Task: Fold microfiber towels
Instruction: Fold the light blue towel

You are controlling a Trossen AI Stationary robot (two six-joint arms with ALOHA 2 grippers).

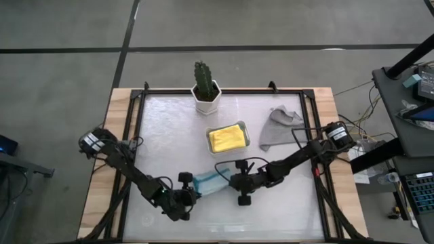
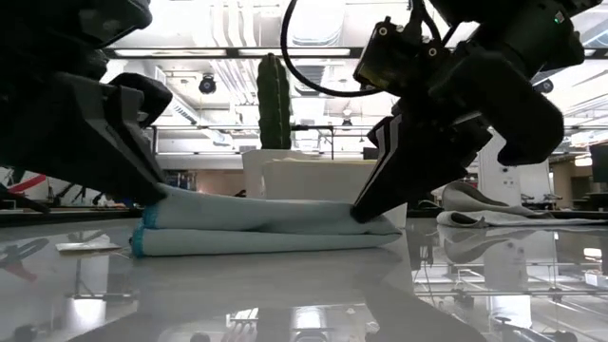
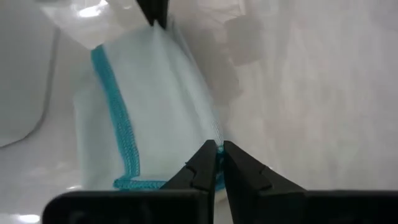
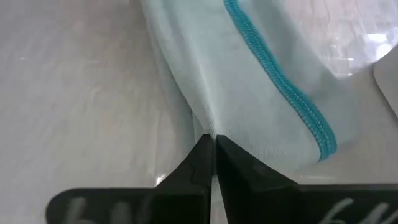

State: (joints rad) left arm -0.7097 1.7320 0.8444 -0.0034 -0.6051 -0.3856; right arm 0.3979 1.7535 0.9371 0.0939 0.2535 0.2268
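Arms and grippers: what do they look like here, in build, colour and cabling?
Both arms are dark, jointed and slim. The left gripper and right gripper each end in two black tapered fingers. A black cable loops by the right arm's wrist; blocky knobs stick out at both wrists.

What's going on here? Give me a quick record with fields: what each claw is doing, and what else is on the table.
left gripper: shut on teal towel, pinching one end
right gripper: shut on the same towel, at its other end
teal towel: folded, lying on the table between both grippers
yellow towel: folded, in the tray
grey towel: crumpled, unfolded, beside the tray
cactus: in a white pot at the far edge
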